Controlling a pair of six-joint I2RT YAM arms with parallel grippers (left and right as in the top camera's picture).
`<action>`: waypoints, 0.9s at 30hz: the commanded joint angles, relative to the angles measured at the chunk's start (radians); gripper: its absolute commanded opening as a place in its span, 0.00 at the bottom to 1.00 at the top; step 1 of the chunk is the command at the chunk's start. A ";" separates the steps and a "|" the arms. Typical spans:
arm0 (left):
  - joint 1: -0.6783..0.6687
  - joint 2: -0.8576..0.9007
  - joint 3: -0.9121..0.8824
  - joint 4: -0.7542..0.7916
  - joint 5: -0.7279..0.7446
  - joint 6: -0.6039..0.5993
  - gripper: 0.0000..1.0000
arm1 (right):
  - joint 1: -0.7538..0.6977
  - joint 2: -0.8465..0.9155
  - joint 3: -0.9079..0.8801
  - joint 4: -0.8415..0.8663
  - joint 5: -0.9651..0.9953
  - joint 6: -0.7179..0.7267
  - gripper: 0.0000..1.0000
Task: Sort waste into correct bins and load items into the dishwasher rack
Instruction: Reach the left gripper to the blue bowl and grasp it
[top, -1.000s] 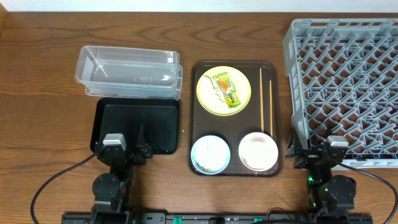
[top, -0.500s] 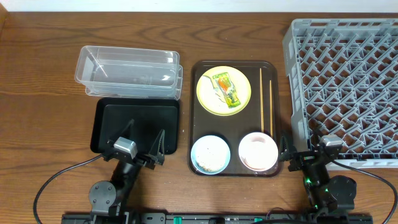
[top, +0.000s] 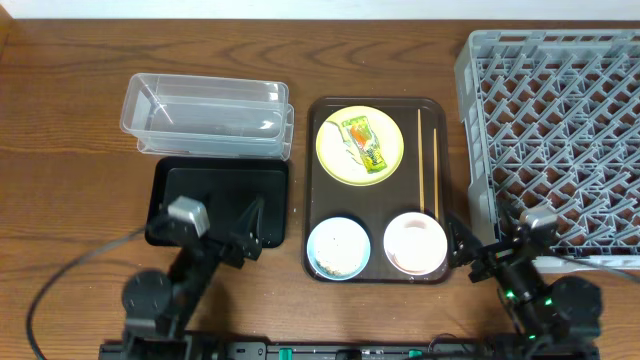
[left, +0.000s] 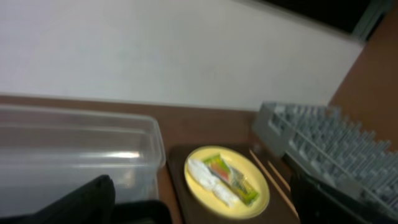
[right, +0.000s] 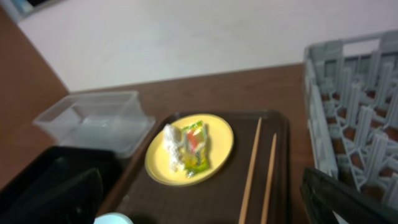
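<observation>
Overhead: apparently narrow gap between black tray (top: 222, 180) and serving tray (top: 376, 201)

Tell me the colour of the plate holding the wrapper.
The plate is pale yellow, clearest in the overhead view.

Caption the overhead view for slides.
Open left gripper over black tray, open right gripper at rack corner; wrapper on yellow plate, chopsticks, blue bowl, pink bowl on brown tray.

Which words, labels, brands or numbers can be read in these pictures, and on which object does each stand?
None can be read.
The green-and-orange wrapper on the yellow plate carries print, but it is too small and blurred in every view.
No other lettering shows.
</observation>
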 joint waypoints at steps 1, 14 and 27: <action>0.004 0.169 0.181 -0.069 0.082 -0.010 0.92 | -0.014 0.158 0.171 -0.084 -0.061 -0.018 0.99; 0.004 0.636 0.799 -0.698 0.240 -0.035 0.92 | -0.014 0.740 0.726 -0.651 -0.084 -0.103 0.99; -0.324 0.781 0.797 -0.834 0.043 -0.046 0.66 | -0.014 0.719 0.728 -0.661 -0.082 -0.032 0.90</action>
